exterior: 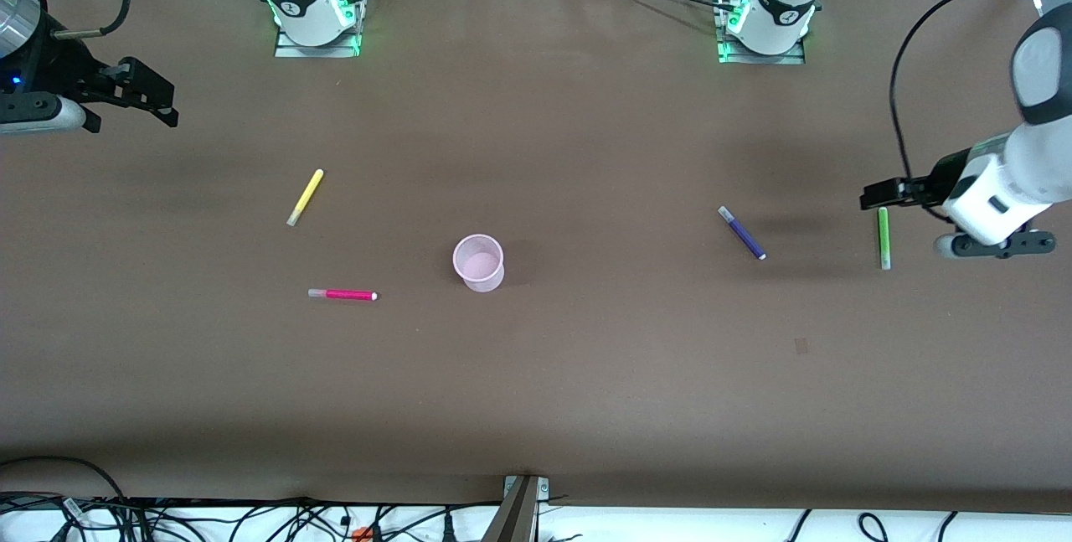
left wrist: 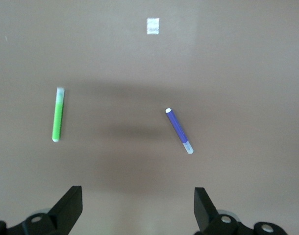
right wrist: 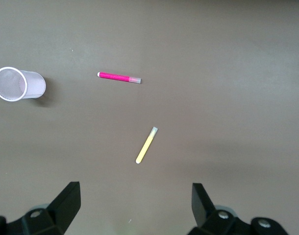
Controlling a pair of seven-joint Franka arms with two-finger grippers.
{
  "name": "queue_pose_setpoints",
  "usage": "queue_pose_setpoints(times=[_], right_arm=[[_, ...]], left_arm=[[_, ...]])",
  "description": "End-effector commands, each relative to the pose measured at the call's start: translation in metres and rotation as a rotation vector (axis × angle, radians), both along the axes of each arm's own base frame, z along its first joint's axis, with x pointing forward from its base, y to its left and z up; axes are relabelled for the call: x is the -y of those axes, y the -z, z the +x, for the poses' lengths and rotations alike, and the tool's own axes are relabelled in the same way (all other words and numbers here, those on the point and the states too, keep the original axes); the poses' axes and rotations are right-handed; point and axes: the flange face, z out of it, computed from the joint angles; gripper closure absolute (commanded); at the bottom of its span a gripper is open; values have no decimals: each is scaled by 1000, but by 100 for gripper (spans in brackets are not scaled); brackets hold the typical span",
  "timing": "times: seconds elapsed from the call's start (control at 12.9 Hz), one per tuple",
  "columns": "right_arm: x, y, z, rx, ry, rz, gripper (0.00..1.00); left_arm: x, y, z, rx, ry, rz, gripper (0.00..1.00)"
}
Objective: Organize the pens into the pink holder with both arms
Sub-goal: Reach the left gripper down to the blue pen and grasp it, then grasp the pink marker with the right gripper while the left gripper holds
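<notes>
Front view: pink holder (exterior: 478, 262) mid-table, empty; four pens (exterior: 305, 197) lie flat, two toward each arm's end. Left gripper (exterior: 875, 193) and right gripper (exterior: 159, 109) hang spread apart, holding nothing.

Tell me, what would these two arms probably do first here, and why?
Probably each lowers toward a pen on its own end. All four pens lie flat on the table and the pink holder is empty. The left gripper, open, hangs beside the green pen; the right gripper, also open, is closest to the yellow pen.
</notes>
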Motion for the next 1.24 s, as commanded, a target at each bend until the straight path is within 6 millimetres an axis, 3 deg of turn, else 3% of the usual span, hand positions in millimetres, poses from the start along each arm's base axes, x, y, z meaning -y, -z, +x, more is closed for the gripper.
queue_pose_setpoints(times=[0.0,0.23,0.39,0.54,0.93,1.16], right_arm=[[-2,-2,0,-8,-12,-13,0],[-2,-1,0,-12,-14,-11,0],[1,5,0,-40,12,-14,1],[1,11,0,-74,72,-21,1],[-25,40,11,-121,245,-43,2],[-45,85,29,-209,447,-17,2]], left_arm=[[9,39,14,-32,-167,42,0],[26,94,7,-26,-353,78,0],[44,146,-10,-7,-457,91,0],[46,181,-26,18,-528,102,0],[46,247,-64,108,-687,108,0],[53,273,-66,96,-706,117,0]])
